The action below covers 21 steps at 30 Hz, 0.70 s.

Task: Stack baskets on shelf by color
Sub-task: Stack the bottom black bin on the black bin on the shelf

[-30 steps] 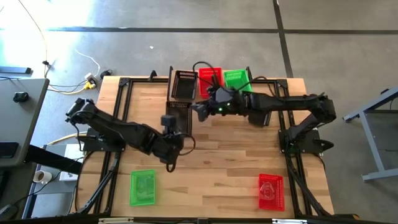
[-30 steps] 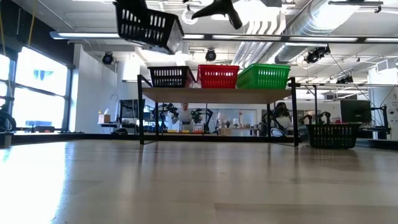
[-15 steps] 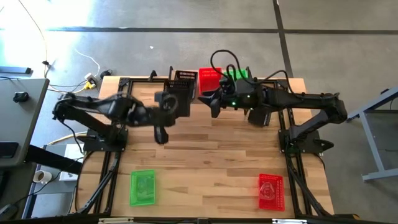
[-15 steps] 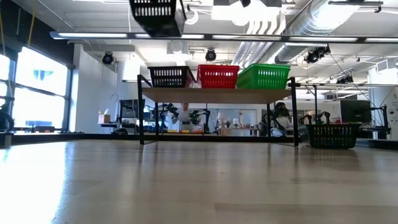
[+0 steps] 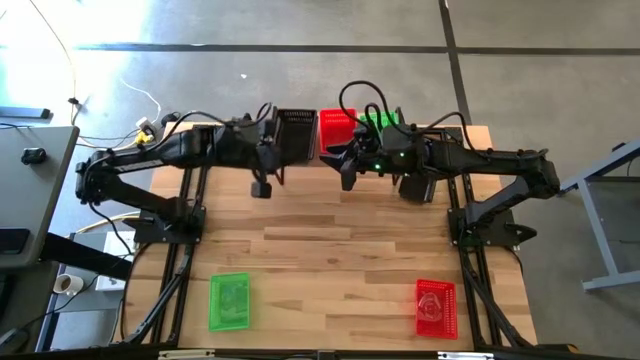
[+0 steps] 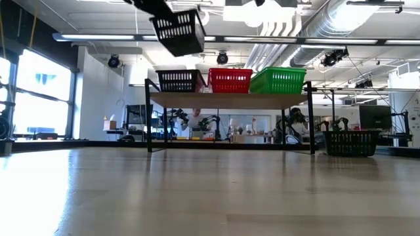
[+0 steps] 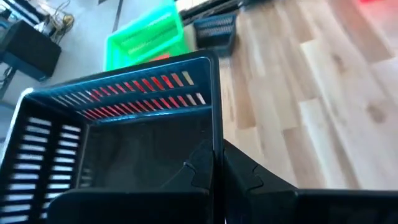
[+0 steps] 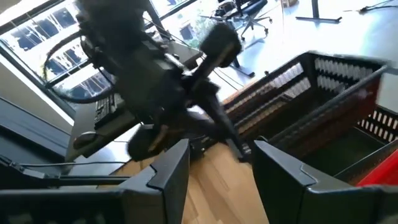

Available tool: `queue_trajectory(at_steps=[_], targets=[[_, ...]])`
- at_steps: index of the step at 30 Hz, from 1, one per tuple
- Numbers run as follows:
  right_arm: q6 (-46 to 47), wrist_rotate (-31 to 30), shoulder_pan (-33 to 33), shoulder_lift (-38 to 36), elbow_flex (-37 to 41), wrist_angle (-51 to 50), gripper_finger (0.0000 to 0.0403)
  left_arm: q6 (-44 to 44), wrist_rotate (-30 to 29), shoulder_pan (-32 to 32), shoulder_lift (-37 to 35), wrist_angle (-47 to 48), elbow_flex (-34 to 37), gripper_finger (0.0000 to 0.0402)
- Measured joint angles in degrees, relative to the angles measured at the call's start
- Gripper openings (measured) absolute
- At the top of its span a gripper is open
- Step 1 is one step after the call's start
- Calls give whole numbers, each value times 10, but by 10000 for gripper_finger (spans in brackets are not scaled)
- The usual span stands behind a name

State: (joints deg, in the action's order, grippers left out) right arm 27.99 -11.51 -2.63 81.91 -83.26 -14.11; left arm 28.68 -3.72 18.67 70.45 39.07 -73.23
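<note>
From above, the left gripper [image 5: 272, 150] held a black basket [image 5: 296, 135] at the shelf's [image 5: 478, 133] left end, beside the red basket [image 5: 335, 124] and green basket [image 5: 380, 121]. The right gripper [image 5: 343, 165] hung near the shelf's front. A green basket [image 5: 230, 301] and a red basket [image 5: 435, 306] lay on the table [image 5: 330, 260].

At table height, the carried black basket [image 6: 178, 33] hung tilted above the shelf [image 6: 230, 99], over the black one [image 6: 179, 80] already standing there.

The left wrist view showed the fingers [image 7: 239, 174] clamped on the basket's [image 7: 118, 134] rim.

The right wrist view showed its fingers [image 8: 283, 171] apart, holding nothing.
</note>
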Motion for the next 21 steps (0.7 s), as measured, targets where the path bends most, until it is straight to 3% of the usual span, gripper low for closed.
queue_trajectory(at_steps=[17, 21], targets=[[-30, 16, -49, 0, 0, -2, 156, 40, 92, 117, 72, -14, 3, 0], [-30, 38, -60, 0, 0, -2, 156, 50, 83, 124, 87, -14, 3, 0]])
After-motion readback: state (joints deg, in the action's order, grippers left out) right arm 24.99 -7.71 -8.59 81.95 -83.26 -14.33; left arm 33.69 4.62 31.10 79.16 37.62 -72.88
